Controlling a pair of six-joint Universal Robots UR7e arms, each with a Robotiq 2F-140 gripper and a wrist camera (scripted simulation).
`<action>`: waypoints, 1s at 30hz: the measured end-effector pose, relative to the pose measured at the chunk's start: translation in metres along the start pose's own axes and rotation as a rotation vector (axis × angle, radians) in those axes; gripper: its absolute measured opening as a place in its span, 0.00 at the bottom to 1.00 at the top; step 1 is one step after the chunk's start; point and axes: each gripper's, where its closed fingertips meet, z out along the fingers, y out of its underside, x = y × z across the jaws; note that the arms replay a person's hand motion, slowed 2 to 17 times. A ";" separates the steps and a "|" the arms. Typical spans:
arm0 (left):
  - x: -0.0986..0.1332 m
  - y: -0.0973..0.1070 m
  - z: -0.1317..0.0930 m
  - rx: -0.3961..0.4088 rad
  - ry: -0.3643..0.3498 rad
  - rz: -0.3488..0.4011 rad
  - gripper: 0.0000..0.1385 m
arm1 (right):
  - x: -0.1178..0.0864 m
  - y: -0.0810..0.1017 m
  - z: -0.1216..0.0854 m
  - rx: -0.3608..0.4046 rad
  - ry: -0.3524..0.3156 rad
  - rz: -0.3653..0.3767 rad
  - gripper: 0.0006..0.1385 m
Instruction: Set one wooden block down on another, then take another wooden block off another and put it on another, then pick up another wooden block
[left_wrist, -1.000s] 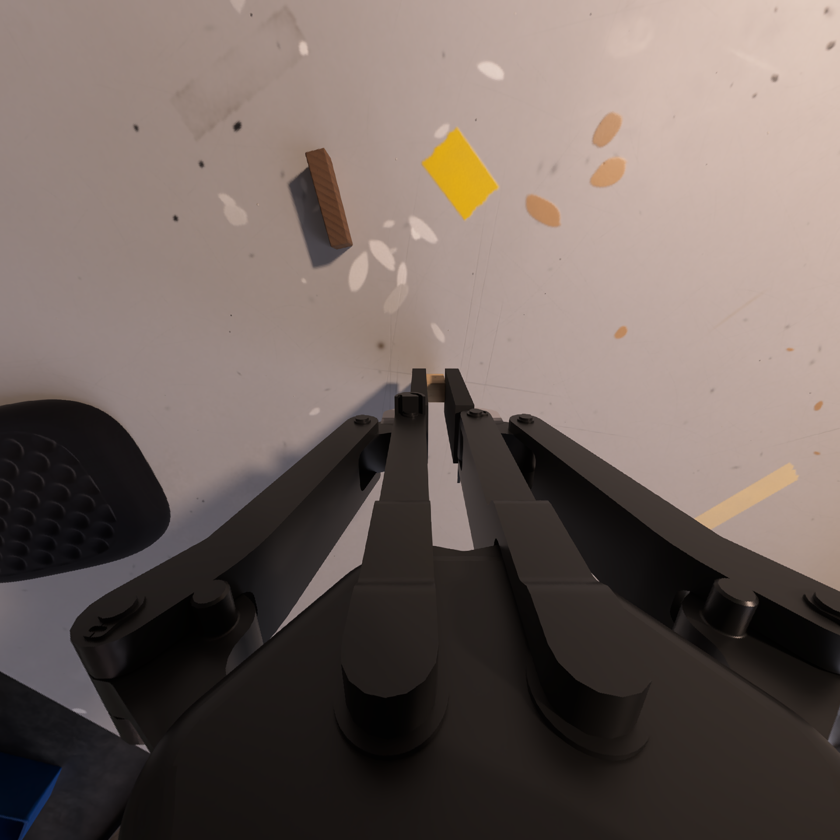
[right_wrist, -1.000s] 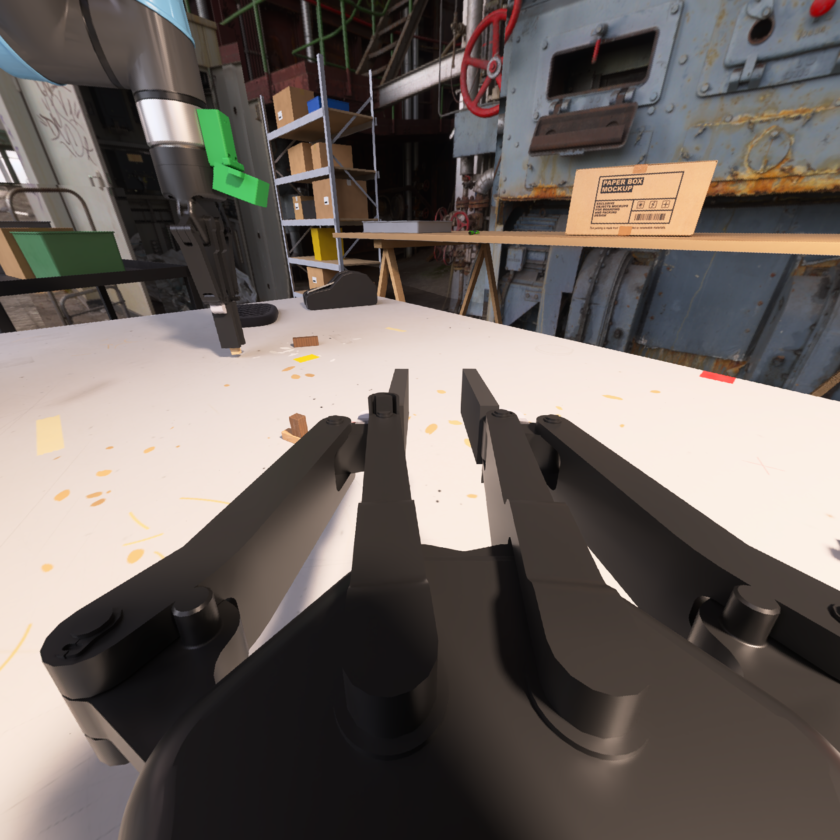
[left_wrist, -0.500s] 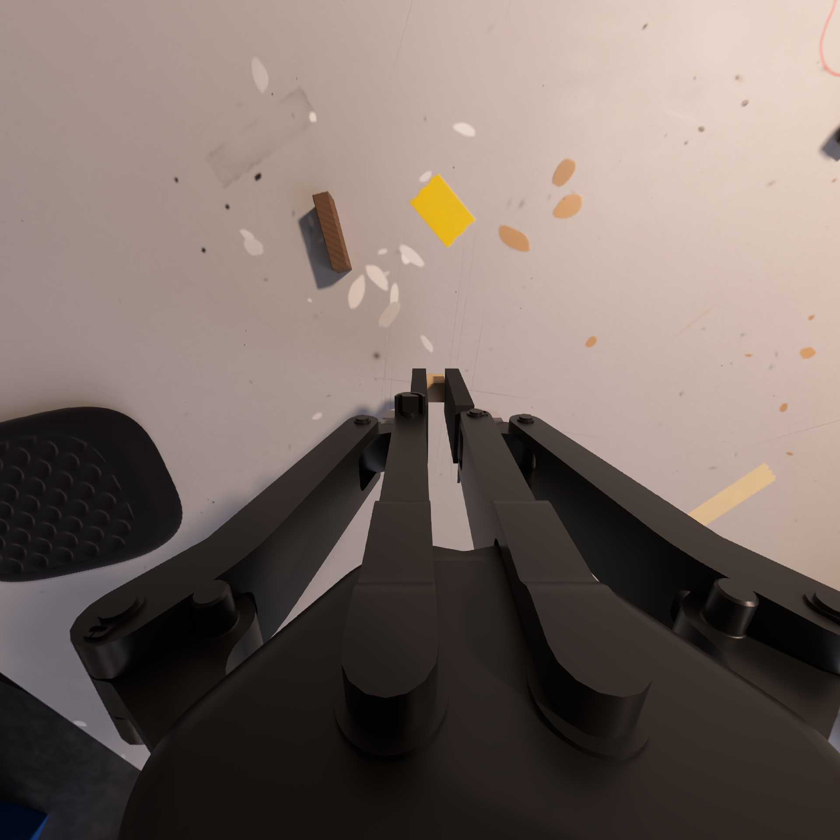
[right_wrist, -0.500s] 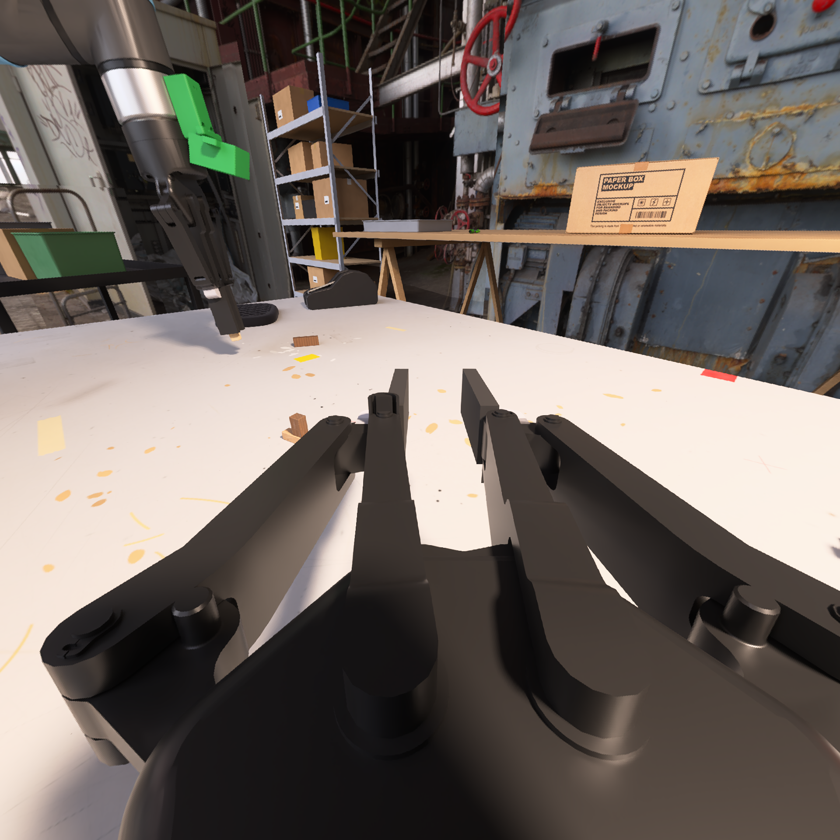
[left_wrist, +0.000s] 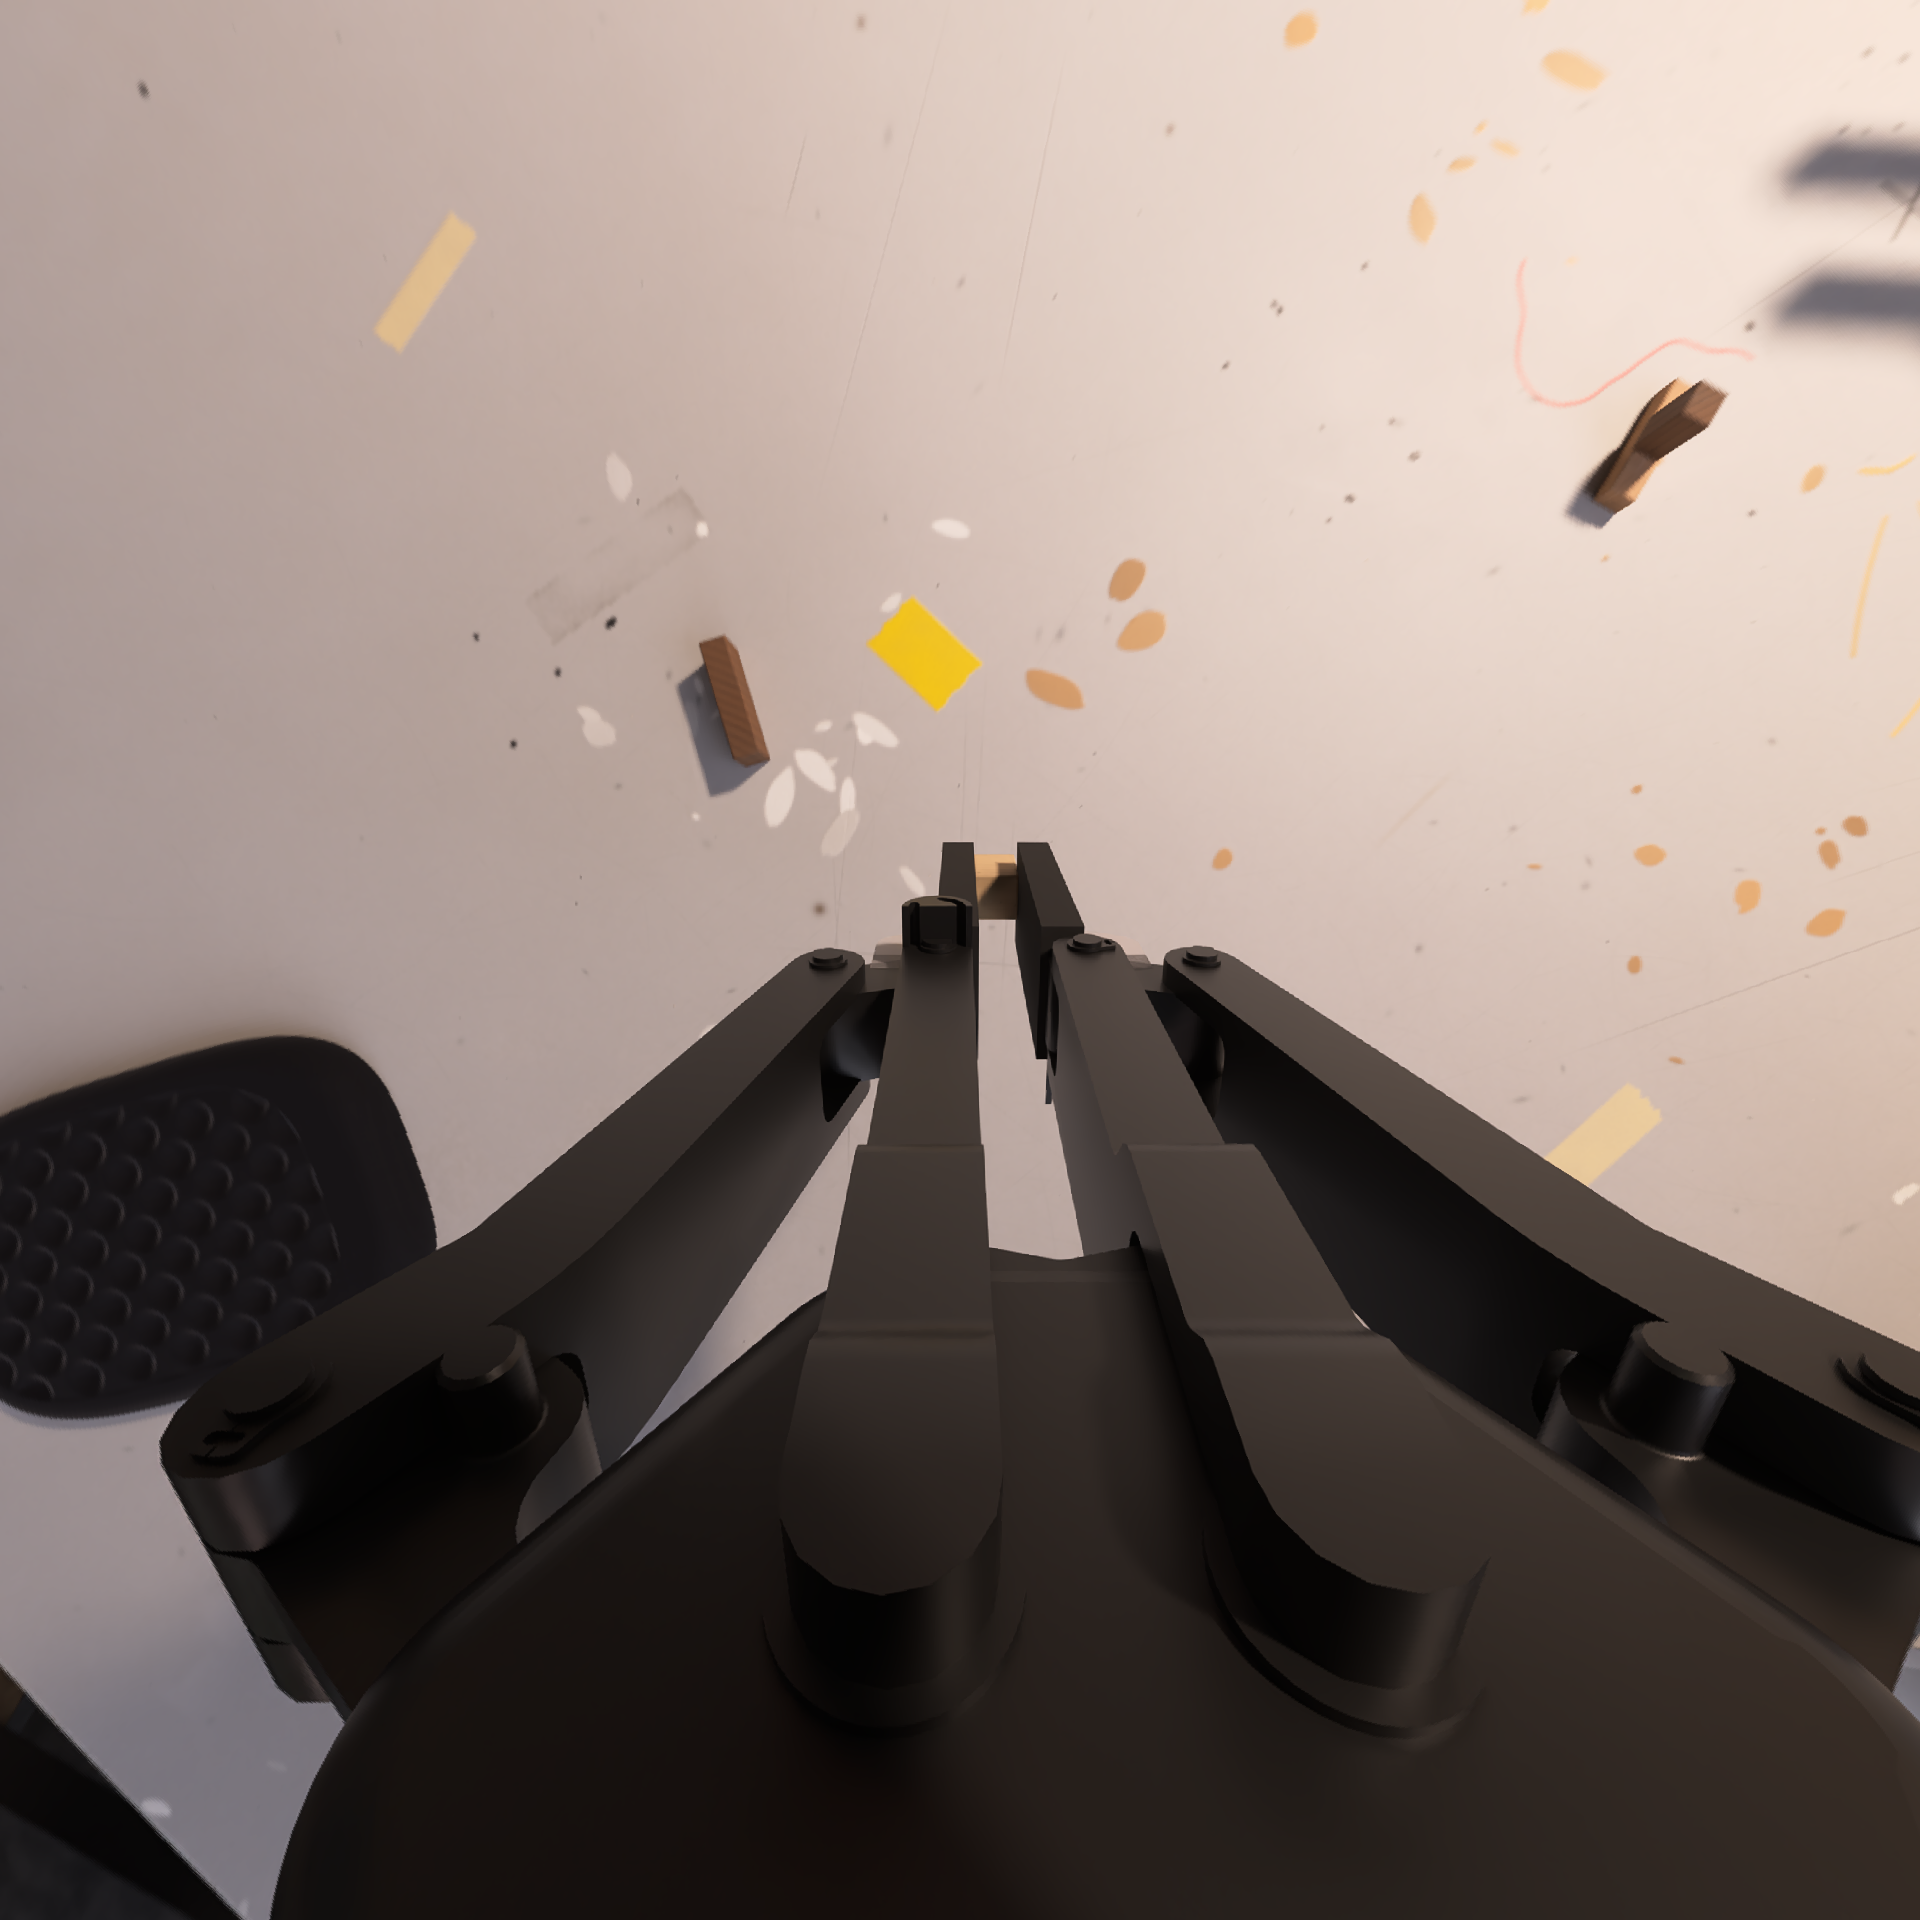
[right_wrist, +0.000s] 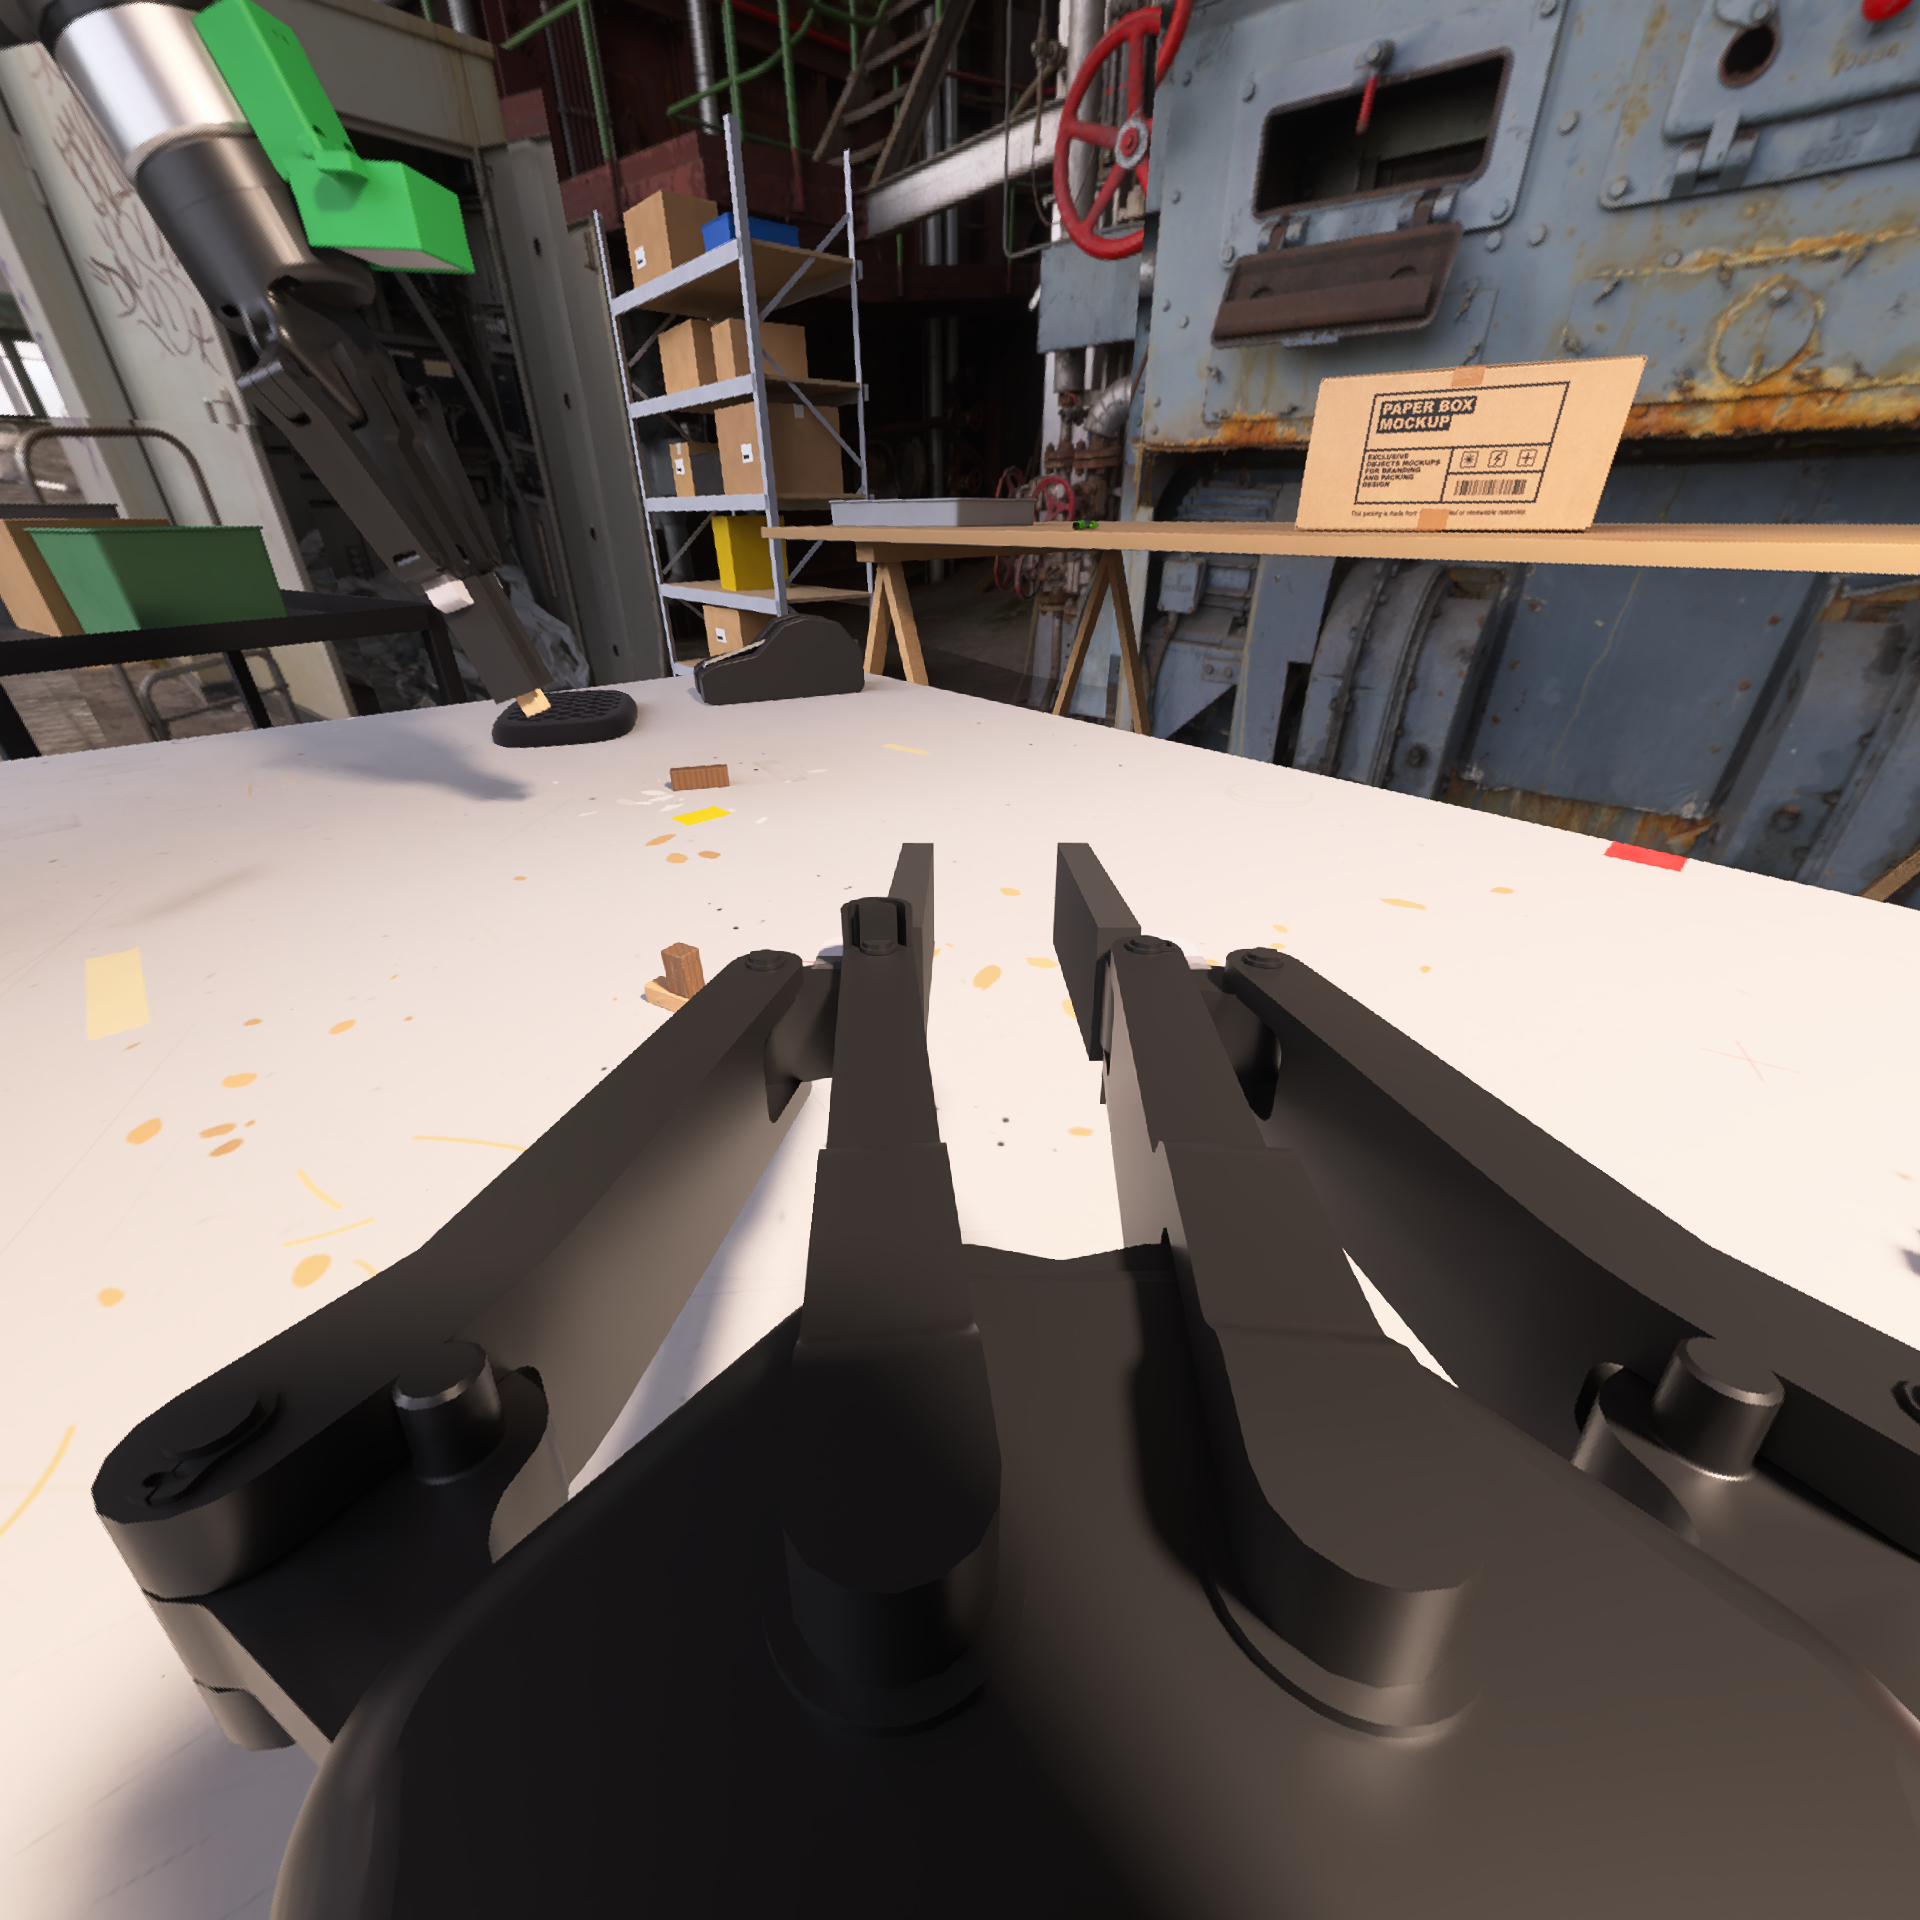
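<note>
Left gripper: I have it clamped on a pale wooden block, held well above the white worktop; in my right wrist view it hangs over the far left part of the top, above the black dimpled pad.
Right gripper: fingers apart with nothing between them, low over the worktop's middle and pointing toward its far edge.
Dark brown block: I see it lying alone on its long edge, near the far edge, just beside a yellow square patch.
Stacked pair: a dark block stands upright on a pale block, near the middle of the worktop, left of my right gripper.
Black tape dispenser: at the far edge, right of the pad.
Red tape mark: at the right edge.
</note>
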 end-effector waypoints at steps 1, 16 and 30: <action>0.002 -0.003 -0.003 0.018 0.000 0.006 0.08 | 0.000 0.000 0.000 0.000 0.000 0.000 0.22; 0.054 -0.045 -0.039 0.278 0.040 0.139 0.08 | 0.000 0.000 0.000 -0.001 -0.001 -0.002 0.22; 0.119 -0.073 -0.040 0.352 0.103 0.313 0.08 | 0.000 0.000 0.000 0.000 -0.002 -0.002 0.22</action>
